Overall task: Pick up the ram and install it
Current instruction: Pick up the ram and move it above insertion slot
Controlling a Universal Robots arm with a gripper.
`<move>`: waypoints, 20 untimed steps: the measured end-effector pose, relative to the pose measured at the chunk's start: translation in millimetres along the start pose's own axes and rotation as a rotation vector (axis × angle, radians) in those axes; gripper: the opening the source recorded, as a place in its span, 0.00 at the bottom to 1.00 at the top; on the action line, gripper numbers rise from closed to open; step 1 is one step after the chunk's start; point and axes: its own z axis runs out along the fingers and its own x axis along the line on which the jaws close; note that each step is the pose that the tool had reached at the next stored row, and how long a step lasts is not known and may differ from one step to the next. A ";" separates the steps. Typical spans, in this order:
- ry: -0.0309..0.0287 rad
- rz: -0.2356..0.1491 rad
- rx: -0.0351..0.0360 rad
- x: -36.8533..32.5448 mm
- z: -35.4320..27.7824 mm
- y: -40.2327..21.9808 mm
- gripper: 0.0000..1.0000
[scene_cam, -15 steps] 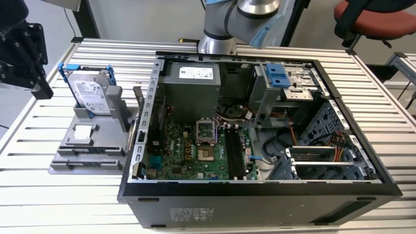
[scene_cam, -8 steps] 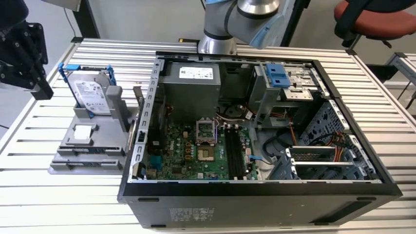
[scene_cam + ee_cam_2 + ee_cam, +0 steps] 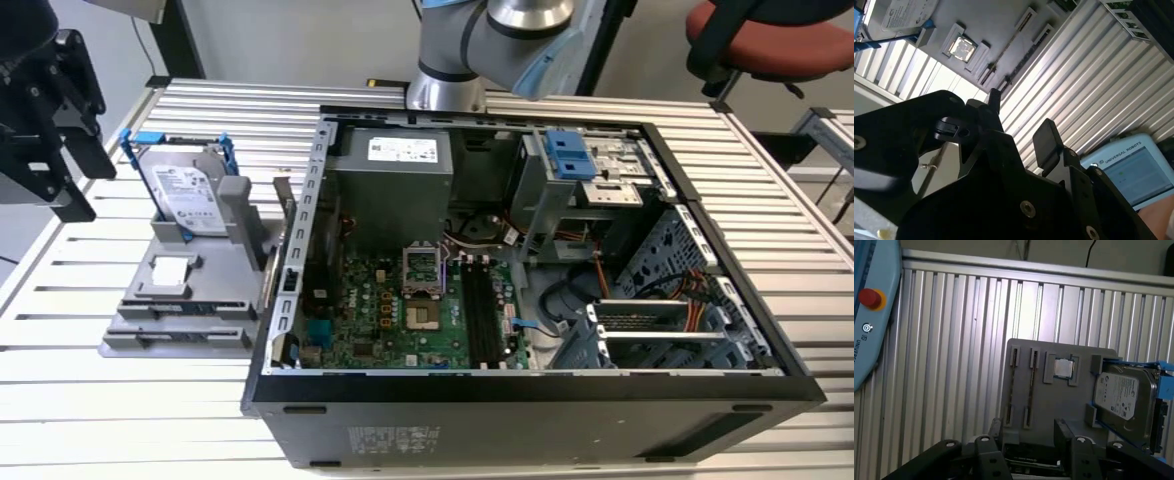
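A grey moulded holder (image 3: 200, 290) was set on the ribbed aluminium worktop (image 3: 120, 420), and everything else was placed by it. The ram (image 3: 1030, 385), a long, narrow, thin greenish circuit-board stick, was held on edge in the holder, in the lane of slotted brackets just beside the small square silver processor chip (image 3: 1063, 368). In both wrist views it was seen edge-on as little more than a thin line, and its chips could not be made out. A silver hard drive in a blue plastic frame (image 3: 183, 190) was stood upright on the holder, on the far side of the processor chip from the ram. The black two-fingered tool (image 3: 1021, 117) was poised in the air off the holder, up and toward the exterior view's left of it, well apart from the ram. Its fingers (image 3: 1048, 142) were spread with a bare gap between them, and nothing was gripped. The open black tower computer case (image 3: 534, 395) was laid on its side just beside the holder, on the exterior view's right of it, with its green motherboard (image 3: 387, 310) and long black memory slots (image 3: 481, 310) exposed. The silver and pale blue robot arm (image 3: 501, 35) was mounted beyond the case, farther from the holder. A pale blue teach pendant with a red button (image 3: 874, 340) was seen in both wrist views, well apart from the holder.
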 end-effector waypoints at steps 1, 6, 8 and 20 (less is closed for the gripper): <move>0.0001 0.000 0.0001 0.0 0.2 0.0 1.00; 0.0000 0.000 0.0002 0.0 0.6 0.0 1.00; -0.0001 0.000 0.0005 0.0 1.8 -0.1 1.00; 0.0001 0.000 0.0005 0.2 14.2 -0.3 1.00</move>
